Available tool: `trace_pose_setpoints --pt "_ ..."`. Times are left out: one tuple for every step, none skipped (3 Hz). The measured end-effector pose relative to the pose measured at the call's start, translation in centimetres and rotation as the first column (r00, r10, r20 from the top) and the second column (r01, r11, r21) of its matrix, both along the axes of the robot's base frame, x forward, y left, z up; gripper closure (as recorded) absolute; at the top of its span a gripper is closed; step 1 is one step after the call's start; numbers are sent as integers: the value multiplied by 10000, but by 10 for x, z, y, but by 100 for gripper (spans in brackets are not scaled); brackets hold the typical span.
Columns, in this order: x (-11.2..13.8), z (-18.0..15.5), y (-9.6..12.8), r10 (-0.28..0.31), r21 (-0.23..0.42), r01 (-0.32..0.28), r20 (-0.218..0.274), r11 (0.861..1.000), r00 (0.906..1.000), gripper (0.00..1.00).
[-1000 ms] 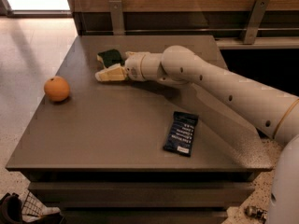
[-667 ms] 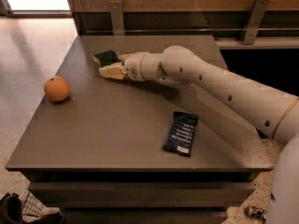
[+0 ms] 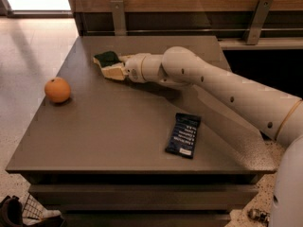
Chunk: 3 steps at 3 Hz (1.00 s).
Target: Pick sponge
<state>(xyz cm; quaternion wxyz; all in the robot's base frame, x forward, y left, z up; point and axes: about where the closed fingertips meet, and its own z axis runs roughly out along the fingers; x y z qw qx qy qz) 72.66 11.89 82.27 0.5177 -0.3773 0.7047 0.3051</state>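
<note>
The sponge [image 3: 107, 58], dark green on top with a pale yellow base, lies on the far left part of the grey table [image 3: 113, 126]. My gripper [image 3: 110, 66] reaches in from the right on the white arm [image 3: 213, 82] and is right against the sponge's near right side, low over the table. Its cream-yellow tip overlaps the sponge's near edge, so part of the sponge is hidden. I cannot tell whether the sponge is held.
An orange [image 3: 57, 89] sits near the table's left edge. A dark blue snack packet [image 3: 183, 135] lies at the front right. A wooden wall with metal brackets [image 3: 118, 17] runs behind the table. The floor is visible on the left.
My gripper has moved a little farther toward the sponge. The sponge has shifted slightly to the left.
</note>
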Motion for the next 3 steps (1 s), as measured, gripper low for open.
trace_pose_setpoints --pt "-1 0 3 39 5 -39 -9 10000 10000 100" --pt "-1 0 3 39 4 -39 -9 10000 10000 100" --pt "-8 18 -6 224 -259 -224 -26 9994 9997 100"
